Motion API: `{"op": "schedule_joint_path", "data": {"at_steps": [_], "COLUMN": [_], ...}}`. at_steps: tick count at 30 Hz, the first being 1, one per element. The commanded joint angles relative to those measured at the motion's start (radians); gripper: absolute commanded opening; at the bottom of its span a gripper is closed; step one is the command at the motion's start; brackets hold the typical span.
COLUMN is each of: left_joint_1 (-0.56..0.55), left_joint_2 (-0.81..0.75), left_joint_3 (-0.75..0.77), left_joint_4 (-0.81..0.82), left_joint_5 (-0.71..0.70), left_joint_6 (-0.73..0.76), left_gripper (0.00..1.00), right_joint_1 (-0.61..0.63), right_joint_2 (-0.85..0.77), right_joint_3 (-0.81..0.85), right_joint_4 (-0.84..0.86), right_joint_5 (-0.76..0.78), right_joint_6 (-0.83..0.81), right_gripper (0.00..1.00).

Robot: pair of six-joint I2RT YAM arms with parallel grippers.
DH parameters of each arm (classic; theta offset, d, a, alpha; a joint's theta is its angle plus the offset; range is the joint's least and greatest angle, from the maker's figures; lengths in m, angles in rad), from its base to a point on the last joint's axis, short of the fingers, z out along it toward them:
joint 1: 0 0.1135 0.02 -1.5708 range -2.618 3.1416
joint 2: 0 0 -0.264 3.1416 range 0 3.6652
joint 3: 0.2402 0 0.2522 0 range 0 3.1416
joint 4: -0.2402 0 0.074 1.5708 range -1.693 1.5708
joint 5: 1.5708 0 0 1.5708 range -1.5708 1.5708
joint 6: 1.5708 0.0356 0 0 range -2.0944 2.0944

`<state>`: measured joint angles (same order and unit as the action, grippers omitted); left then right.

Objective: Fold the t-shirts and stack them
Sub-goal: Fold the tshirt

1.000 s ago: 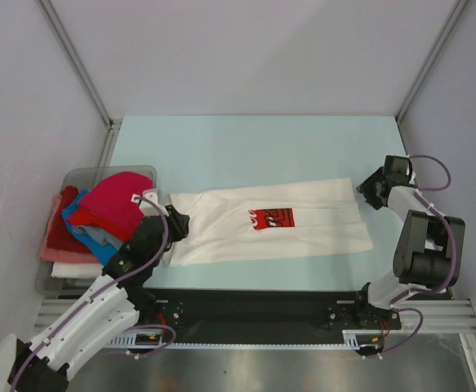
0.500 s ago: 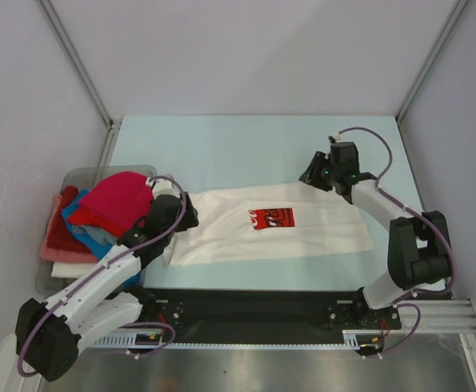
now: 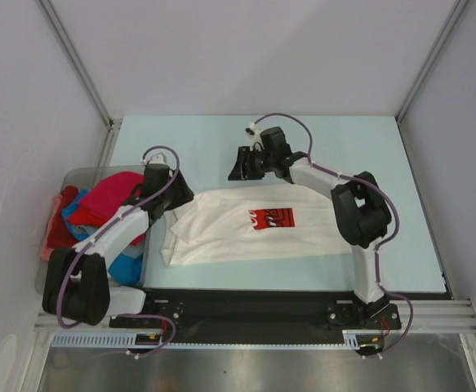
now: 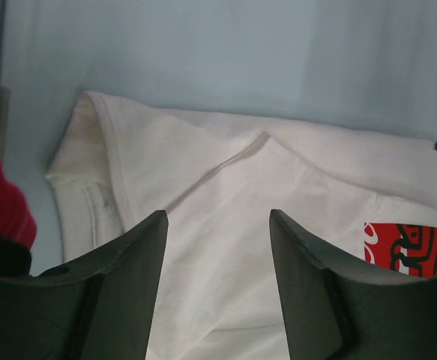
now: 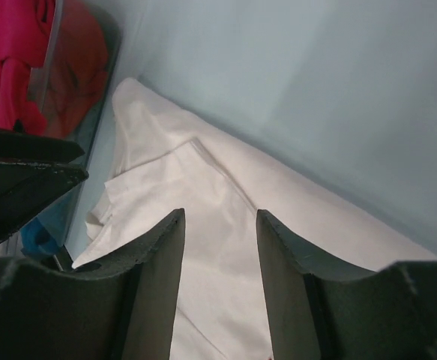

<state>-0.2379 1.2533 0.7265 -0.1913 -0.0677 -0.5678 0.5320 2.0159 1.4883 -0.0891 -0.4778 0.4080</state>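
A white t-shirt [image 3: 221,229] with a red square print [image 3: 272,218] lies flat across the middle of the table, partly folded lengthwise. My left gripper [image 3: 180,198] hovers open over its left end near the collar; nothing is between the fingers [image 4: 132,255]. The cloth [image 4: 225,180] shows beneath the left gripper [image 4: 218,217]. My right gripper [image 3: 234,172] reaches far left to the shirt's upper left edge. It too is open and empty [image 5: 218,217] above white cloth [image 5: 218,180]. More t-shirts, magenta-red [image 3: 111,196], blue [image 3: 126,265] and pink [image 3: 51,237], are heaped in the bin.
The clear grey plastic bin [image 3: 78,174] stands at the table's left edge, right behind my left arm. Its wall and the magenta cloth [image 5: 8,45] show in the right wrist view. Grey enclosure walls rise around the pale blue table [image 3: 344,147].
My right arm swung from the shirt's right end across the table to its upper left edge. My left gripper opened and shifted along the shirt's left end toward its upper left corner.
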Motion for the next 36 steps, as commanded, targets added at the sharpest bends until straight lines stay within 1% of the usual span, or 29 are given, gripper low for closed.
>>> {"op": "schedule_joint_path", "data": {"at_steps": [1,7,12,16,20,24,27,28,29,30,33,34,35,36], "left_joint_1": [0.018,0.046,0.077,0.094,0.106,0.124,0.124,0.124,0.124,0.124,0.126,0.126,0.126,0.126], "left_joint_2": [0.096,0.287,0.405,0.445,0.469,0.492,0.497,0.497,0.501,0.503,0.511,0.509,0.511,0.515], "left_joint_3": [0.123,0.227,0.238,0.24,0.248,0.261,0.263,0.263,0.264,0.267,0.274,0.275,0.275,0.277], "left_joint_4": [0.047,0.018,0.013,0.012,-0.002,-0.025,-0.03,-0.028,-0.031,-0.033,-0.039,-0.039,-0.042,-0.04], "left_joint_5": [0.084,0.121,0.129,0.12,0.089,0.083,0.074,0.071,0.071,0.071,0.071,0.071,0.045,0.043], "left_joint_6": [0.005,0.005,-0.04,-0.057,-0.058,-0.052,-0.047,-0.044,-0.044,-0.04,-0.034,-0.03,-0.029,-0.026], "left_gripper": [0.62,0.57,0.5,0.5,0.5,0.51,0.51,0.51,0.51,0.51,0.51,0.51,0.51,0.51], "right_joint_1": [0.052,0.088,0.109,0.12,0.129,0.146,0.157,0.16,0.161,0.163,0.163,0.163,0.163,0.163], "right_joint_2": [0.096,0.237,0.328,0.375,0.412,0.452,0.48,0.483,0.484,0.481,0.457,0.449,0.44,0.413], "right_joint_3": [0.113,0.237,0.317,0.365,0.414,0.475,0.516,0.521,0.524,0.521,0.507,0.503,0.497,0.474], "right_joint_4": [-0.003,0.005,-0.009,-0.015,-0.02,-0.061,-0.08,-0.083,-0.083,-0.081,-0.084,-0.089,-0.09,-0.089], "right_joint_5": [-0.061,-0.111,-0.127,-0.142,-0.162,-0.16,-0.162,-0.163,-0.163,-0.162,-0.162,-0.163,-0.162,-0.163], "right_joint_6": [-0.006,0.017,0.025,0.034,0.048,0.037,0.035,0.035,0.037,0.037,0.035,0.029,0.026,0.025], "right_gripper": [0.49,0.55,0.54,0.52,0.47,0.45,0.38,0.31,0.27,0.19,0.08,0.02,0.0,0.0]}}
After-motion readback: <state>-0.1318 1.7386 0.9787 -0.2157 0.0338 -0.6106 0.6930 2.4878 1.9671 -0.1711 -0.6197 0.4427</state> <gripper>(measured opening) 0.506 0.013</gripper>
